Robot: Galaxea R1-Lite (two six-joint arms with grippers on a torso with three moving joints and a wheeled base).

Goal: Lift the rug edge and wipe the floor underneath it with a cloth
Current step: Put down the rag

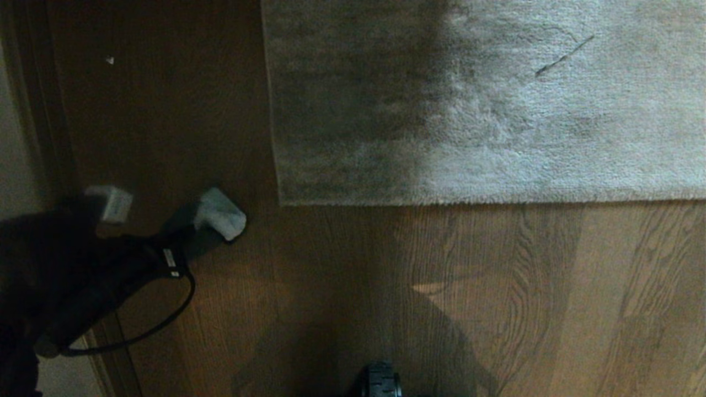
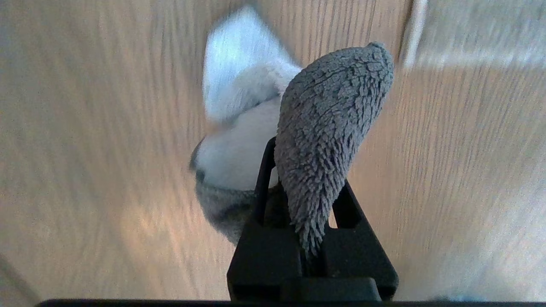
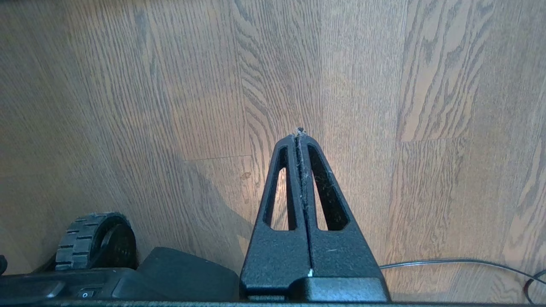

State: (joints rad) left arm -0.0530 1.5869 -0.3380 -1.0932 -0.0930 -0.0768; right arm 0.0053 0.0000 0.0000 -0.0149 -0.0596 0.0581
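Wood-grain floor [image 1: 496, 298] beside plush rug edge [image 1: 469, 198]

One rug [image 1: 496, 110], one cloth [image 2: 328, 145], two claws, one wheel [image 3: 91, 238]

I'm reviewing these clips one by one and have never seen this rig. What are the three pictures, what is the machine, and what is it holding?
This is a wheeled robot with two arms, each ending in a two-fingered tool. The wide picture comes from a camera on its head, looking down at the wooden floor and the corner of a large pale rug, which lies flat. The other two pictures come from cameras on the wrists, looking along each tool. The left tool, at the head view's left, is shut on a small grey terry cloth, beside the rug's corner without touching it. The right tool is shut and empty, hanging over bare floor near one of the robot's wheels and a thin cable.
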